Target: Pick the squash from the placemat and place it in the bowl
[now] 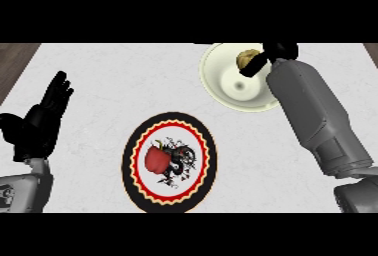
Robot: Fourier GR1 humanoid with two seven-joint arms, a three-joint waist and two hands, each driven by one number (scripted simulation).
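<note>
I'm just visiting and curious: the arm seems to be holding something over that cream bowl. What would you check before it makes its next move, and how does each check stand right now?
1. Squash off the placemat: ok, no squash lies on the mat.
2. Right hand curled on the squash: ok, its fingers wrap the yellowish lump.
3. Squash above the bowl: ok, it shows over the bowl's far inner side, near the rim.
4. Squash resting on the bowl's inside: cannot tell, its height does not show from above.
5. Right forearm clear of the bowl: cannot tell, it covers the bowl's right edge.
6. Left hand out of the way: ok, open at the left edge, far from the bowl.
</note>
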